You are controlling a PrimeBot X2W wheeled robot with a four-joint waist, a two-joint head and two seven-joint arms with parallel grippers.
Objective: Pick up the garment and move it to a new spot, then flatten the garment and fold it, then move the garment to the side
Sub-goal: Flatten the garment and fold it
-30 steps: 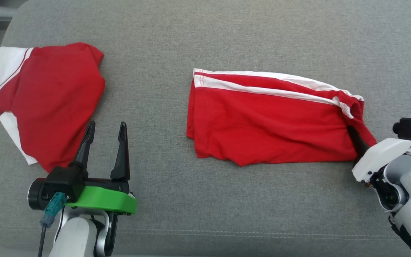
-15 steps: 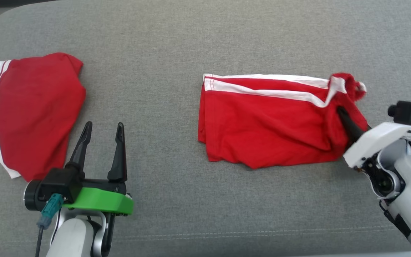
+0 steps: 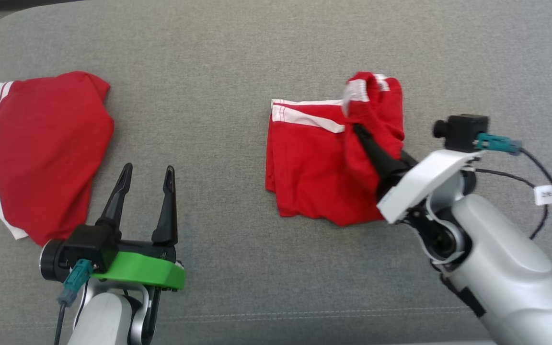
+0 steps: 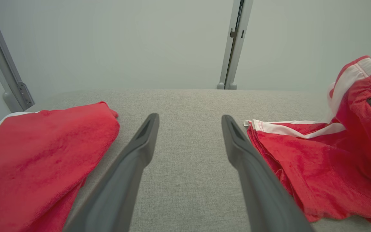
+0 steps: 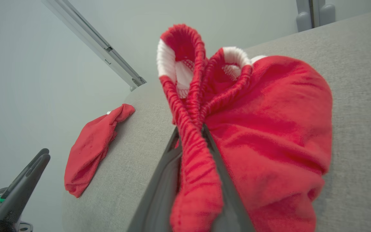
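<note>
Entry, head view. Your right gripper [image 3: 358,130] sits right of centre, clamped on the shorts [image 3: 314,177]. In the right wrist view both fingers pinch the elastic waistband [image 5: 188,106] between them, and the band stands bunched past the tips.

The shorts are red and rest on the grey cushion [image 3: 237,57], a little right of frame centre. The waistband end is raised off the cushion and doubled over toward the left of the frame, above the flat part. The leg end lies flat, its hem facing frame centre. A white stripe [image 3: 304,117] runs along the upper edge of the flat part.

Your left gripper [image 3: 147,168] is at the lower left with its fingers spread wide and nothing between them. In the left wrist view its fingertips [image 4: 150,120] frame bare cushion.

A red and white shirt [image 3: 41,148] lies flat at the left edge of the frame, well apart from the shorts. The left gripper is just beside its lower right edge; they do not touch.

A black cable [image 3: 549,177] loops from the right wrist at the right edge.
</note>
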